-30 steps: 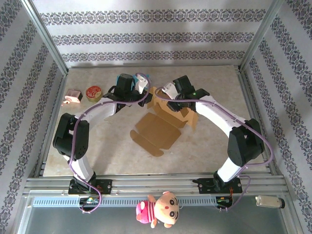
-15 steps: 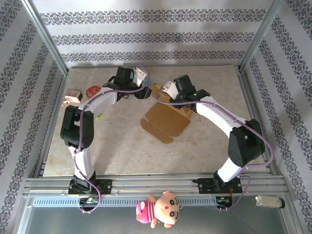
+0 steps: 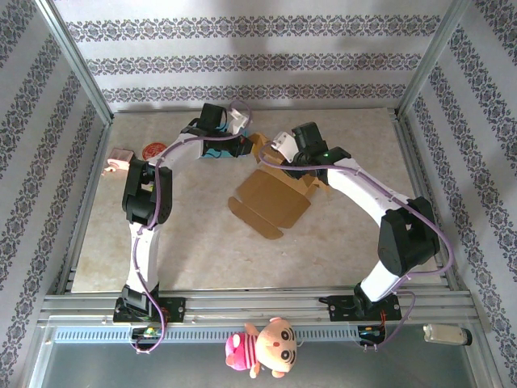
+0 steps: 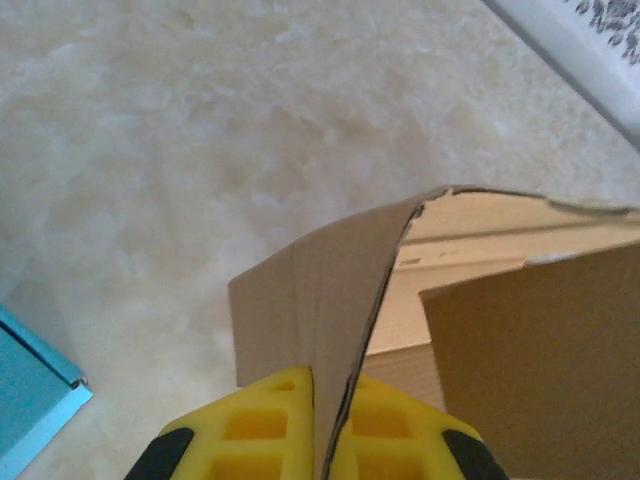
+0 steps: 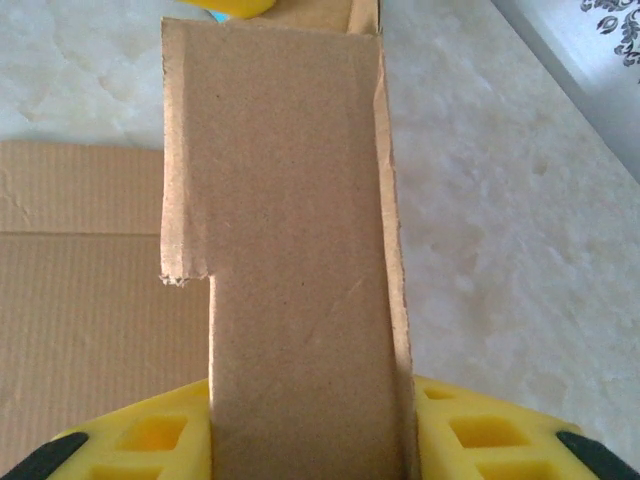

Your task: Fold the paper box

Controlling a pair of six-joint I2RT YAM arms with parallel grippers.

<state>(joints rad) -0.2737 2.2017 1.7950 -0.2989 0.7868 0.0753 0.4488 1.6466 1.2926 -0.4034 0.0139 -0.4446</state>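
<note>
Both grippers pinch cardboard: left gripper (image 4: 322, 425) is clamped on a flap (image 4: 300, 310) rising straight ahead of it, right gripper (image 5: 310, 440) on a strip (image 5: 290, 200). The box (image 3: 271, 202) lies just below them. Opposing pulls could tear a flap or yank it free.

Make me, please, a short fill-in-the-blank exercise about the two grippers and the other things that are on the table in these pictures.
1. The left gripper pinches a flap of the cardboard ___.
2. The right gripper has ___ fingers.
3. The round red tin lies on the ___ side of the table.

Missing words: box; yellow; left.
</note>
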